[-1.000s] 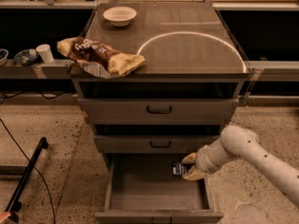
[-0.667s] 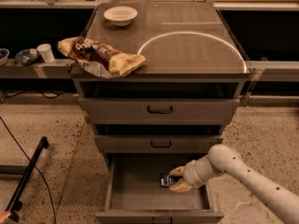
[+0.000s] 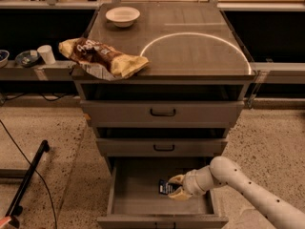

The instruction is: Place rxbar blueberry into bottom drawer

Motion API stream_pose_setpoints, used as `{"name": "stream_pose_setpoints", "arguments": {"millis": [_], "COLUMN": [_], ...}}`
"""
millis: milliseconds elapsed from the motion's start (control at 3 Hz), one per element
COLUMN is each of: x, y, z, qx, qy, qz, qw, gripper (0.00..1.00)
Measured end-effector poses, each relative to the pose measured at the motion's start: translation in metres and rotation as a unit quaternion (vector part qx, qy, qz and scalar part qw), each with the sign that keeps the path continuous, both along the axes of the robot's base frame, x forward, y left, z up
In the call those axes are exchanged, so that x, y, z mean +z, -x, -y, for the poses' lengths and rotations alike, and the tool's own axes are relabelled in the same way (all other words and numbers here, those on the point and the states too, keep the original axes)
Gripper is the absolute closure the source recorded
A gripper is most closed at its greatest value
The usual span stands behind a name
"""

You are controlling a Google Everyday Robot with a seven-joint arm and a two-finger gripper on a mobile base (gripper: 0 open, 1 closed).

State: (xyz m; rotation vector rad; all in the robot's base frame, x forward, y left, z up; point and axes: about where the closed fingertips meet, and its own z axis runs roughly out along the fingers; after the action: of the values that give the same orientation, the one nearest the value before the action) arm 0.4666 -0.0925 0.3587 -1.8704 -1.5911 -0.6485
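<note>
Camera view looks down on a grey metal cabinet whose lowest and deepest compartment, the wide grey bottom drawer, stands pulled open. A white jointed arm reaches in from about 4 o'clock and ends in the pale yellowish two-finger gripper, which sits low inside the drawer, right of its middle. The small flat dark navy-blue wrapped rxbar blueberry lies at the gripper's 9 o'clock, its right end pinched between the two fingers, one at 12 o'clock of the bar's end and one at 6 o'clock; the fingers are closed narrowly on it. The bar is tilted on edge just over the plain grey floor, and whether it touches the floor cannot be told. Above, at 12 o'clock from the gripper, the two shallower grey drawers with black handles are closed. On the cabinet top, a crumpled brown-and-yellow chip bag lies at the 9 o'clock edge and a shallow white bowl stands at 11 o'clock.
</note>
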Motion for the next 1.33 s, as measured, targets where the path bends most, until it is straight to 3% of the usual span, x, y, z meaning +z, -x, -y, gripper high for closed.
{"name": "stream_pose_setpoints", "arguments": {"millis": [333,667,1000,1333], "x": [-0.027,-0.068,-0.114,-0.156], "y": [-0.005,-0.025,-0.043,-0.059], "z": [-0.001,0.009,0.017,0.019], "qx": [-0.019,-0.043,-0.062,-0.088], "qy": [0.036,0.054,0.042,0.017], "qz": [-0.012,0.002,0.017,0.023], "qw": [0.9991,0.9976,0.9971,0.9958], "gripper": [1.00,1.00,1.00,0.84]}}
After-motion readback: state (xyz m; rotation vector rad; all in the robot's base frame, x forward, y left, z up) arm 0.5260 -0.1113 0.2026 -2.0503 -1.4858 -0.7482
